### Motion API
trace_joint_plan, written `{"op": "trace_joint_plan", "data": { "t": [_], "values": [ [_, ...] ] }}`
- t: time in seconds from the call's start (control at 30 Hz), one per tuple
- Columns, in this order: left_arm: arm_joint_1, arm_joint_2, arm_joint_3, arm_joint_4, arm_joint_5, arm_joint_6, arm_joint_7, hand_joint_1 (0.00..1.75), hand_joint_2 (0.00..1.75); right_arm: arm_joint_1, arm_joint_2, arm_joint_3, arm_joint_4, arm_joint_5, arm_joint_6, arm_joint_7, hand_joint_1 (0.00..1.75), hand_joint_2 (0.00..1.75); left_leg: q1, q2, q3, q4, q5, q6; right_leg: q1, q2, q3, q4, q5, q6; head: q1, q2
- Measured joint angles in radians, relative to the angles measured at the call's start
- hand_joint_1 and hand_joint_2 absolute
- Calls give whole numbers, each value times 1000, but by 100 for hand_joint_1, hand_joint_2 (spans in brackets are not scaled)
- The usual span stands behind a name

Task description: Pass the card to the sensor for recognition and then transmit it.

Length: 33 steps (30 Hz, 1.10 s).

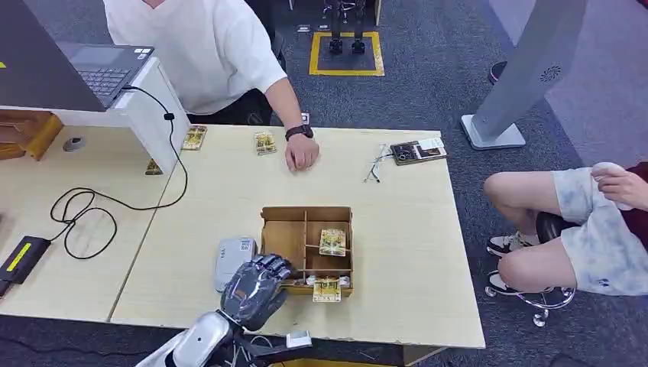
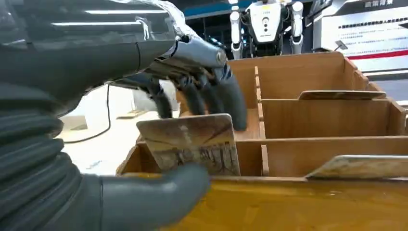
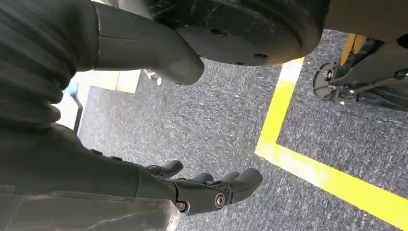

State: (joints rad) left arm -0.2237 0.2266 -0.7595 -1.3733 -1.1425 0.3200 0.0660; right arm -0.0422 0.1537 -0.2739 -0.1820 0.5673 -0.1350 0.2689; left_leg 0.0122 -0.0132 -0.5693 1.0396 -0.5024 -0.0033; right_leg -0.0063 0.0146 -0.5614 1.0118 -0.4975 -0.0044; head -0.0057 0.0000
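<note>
We see the left hand (image 1: pixel 254 290) at the wooden divided box's (image 1: pixel 284 238) near-left corner, with one card (image 2: pixel 190 143) still loose between thumb and fingers (image 2: pixel 230 98). Two more cards sit in the box's right-hand cells. Grey sensor (image 1: pixel 234 260) just left of the box. Right hand (image 3: pixel 211 190) empty, fingers loosely curled over grey carpet.

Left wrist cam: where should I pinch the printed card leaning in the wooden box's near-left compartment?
Probably by the upper edge of the printed card. That edge rises above the front wall of the wooden divided box, while the rest sits low behind the wall. Bring the left robot hand down from above, thumb on the printed face and fingers behind.
</note>
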Motion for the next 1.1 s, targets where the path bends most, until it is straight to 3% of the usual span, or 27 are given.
{"op": "trace_joint_plan", "data": {
  "t": [0.57, 0.67, 0.73, 0.9, 1.0, 1.1],
  "values": [
    [15, -8, 4, 0, -2, 38, -26, 175, 175, 0, 0, -7, 0, 3, 0, 0, 0, 175, 0, 0, 0, 0, 0, 0, 0, 0, 0, 0, 0, 0, 0, 0],
    [21, -8, 5, 0, -3, 81, -38, 175, 175, 0, 0, -7, 0, 4, 0, 1, 0, 175, 0, 0, 0, 0, 0, 0, 0, 0, 0, 0, 0, 0, 0, 0],
    [29, -10, 8, 0, -2, 144, -53, 175, 175, 0, 0, -7, 0, 5, 0, 2, 0, 175, 0, 0, 0, 0, 0, 0, 0, 0, 0, 0, 0, 0, 0, 0],
    [63, -36, 53, -22, 18, 340, -134, 175, 175, 0, 0, -7, 0, 23, -2, 2, 0, 175, 0, 0, 0, 0, 0, 0, 0, 0, 0, 0, 0, 0, 0, 0],
    [85, -71, 103, -62, 20, 351, -211, 175, 175, 0, 0, -7, 0, 38, -2, 2, 0, 175, 0, 0, 0, 0, 0, 0, 0, -1, 0, 0, 0, 0, 0, 0],
    [110, -126, 182, -113, 30, 351, -329, 175, 175, 0, 0, -7, 0, 44, -2, 2, 0, 175, 0, 0, 0, 0, 0, 0, 0, -1, 0, 0, 0, 0, 0, 0]
  ]
}}
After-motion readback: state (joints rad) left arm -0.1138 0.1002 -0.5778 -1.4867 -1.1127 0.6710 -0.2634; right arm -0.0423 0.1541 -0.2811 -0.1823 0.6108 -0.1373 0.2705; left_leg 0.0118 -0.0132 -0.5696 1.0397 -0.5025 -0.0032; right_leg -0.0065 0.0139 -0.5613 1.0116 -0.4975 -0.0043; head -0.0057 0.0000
